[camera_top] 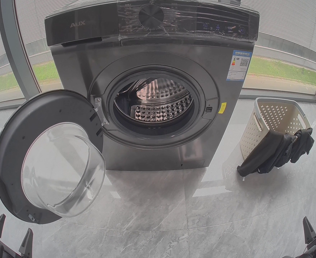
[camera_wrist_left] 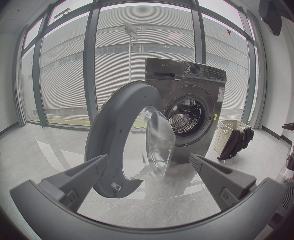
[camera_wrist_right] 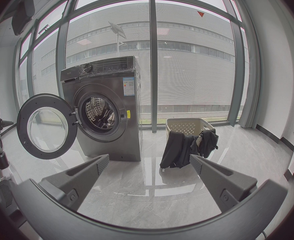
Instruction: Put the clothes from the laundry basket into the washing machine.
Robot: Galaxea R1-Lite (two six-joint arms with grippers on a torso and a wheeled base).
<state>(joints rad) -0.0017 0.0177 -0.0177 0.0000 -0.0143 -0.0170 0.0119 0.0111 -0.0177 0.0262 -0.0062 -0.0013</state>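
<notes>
Washing machine [camera_top: 75,65] body mid grey metallic, control panel [camera_top: 93,24] glossy black. Drum [camera_top: 161,108] shiny silver with a dotted hole pattern. Door [camera_top: 18,133] ring dark grey, its bowl [camera_top: 61,169] clear glass. Sticker [camera_top: 239,65] on the right front blue and white; small tag [camera_top: 222,108] below it yellow. Laundry basket [camera_top: 279,117] on the right cream, walls pierced with a regular star-like cutout pattern. Clothes [camera_top: 272,151] over its near rim plain black. Floor [camera_top: 165,205] pale grey marble with darker veins. Left gripper [camera_wrist_left: 148,157] and right gripper [camera_wrist_right: 148,157] dark grey. Window frames [camera_top: 7,36] dark grey; building [camera_wrist_right: 193,77] outside pale grey, horizontal stripes; grass [camera_top: 283,68] green.
</notes>
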